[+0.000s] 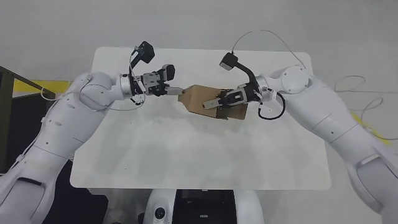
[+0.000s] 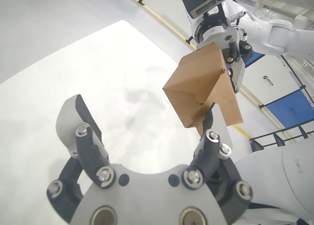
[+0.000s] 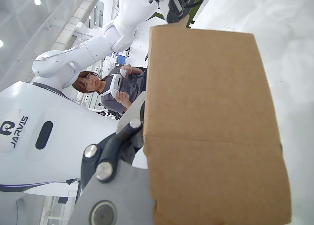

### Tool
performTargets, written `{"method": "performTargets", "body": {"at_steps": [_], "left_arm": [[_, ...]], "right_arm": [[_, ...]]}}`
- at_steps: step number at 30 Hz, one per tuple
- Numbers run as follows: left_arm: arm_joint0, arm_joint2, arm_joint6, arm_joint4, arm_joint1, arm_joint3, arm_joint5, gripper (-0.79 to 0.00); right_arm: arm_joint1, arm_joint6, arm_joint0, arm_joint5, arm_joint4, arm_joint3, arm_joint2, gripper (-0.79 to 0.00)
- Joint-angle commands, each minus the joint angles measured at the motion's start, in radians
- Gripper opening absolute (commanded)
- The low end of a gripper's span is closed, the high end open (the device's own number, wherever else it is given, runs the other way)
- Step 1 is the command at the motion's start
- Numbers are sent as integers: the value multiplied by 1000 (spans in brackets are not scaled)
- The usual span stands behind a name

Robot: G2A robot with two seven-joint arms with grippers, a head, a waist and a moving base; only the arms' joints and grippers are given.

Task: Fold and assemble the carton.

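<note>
While my right claw (image 1: 214,102) is pinched on the brown cardboard carton (image 1: 208,98), the box hangs in the air over the far half of the white rectangular tabletop (image 1: 199,155), tilted, with one pointed corner turned toward my left arm. It sits well inside all four edges, and the broad near half of the surface lies between it and my body. From the top view the two arms meet at the carton from opposite sides, each crossing a side edge of the tabletop.

My left claw (image 2: 147,113) is spread wide. One black-padded finger (image 2: 84,113) stands apart over the white surface, and the other finger (image 2: 210,119) lies against the carton's (image 2: 196,83) lower folded corner.

One finger (image 3: 133,113) of my right claw runs along the outside of the carton's (image 3: 211,113) wall; its partner is hidden behind the cardboard, so I judge the pinch from the box being held aloft. The right wrist view cuts off the carton's near end. A crease crosses the broad face there. I cannot tell how the flaps at the end facing the left claw are tucked, beyond the diagonal fold lines.

White wall panels (image 2: 268,80) beyond the tabletop, set between blue ones, carry a small dark logo with lettering.
</note>
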Motion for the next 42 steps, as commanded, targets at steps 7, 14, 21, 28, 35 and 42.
{"method": "performTargets", "body": {"at_steps": [7,14,21,28,35,42], "left_arm": [[-13,24,-18,-11,-15,16,-10,0],[-27,49,-40,-15,-29,29,-15,0],[-35,63,-46,-32,-40,35,-28,0],[-37,73,-64,-80,-49,50,-31,0],[-47,87,-104,-144,-57,59,-44,0],[-56,90,-119,-164,-65,63,-51,0]], "right_arm": [[-1,3,-9,3,6,-14,11,-785],[-1,11,-20,11,22,-31,25,-785],[-6,20,-30,20,41,-40,39,-785],[-12,32,-44,32,61,-40,59,-785],[-19,44,-55,43,61,-39,78,-785],[-26,55,-63,55,57,-38,94,-785]]}}
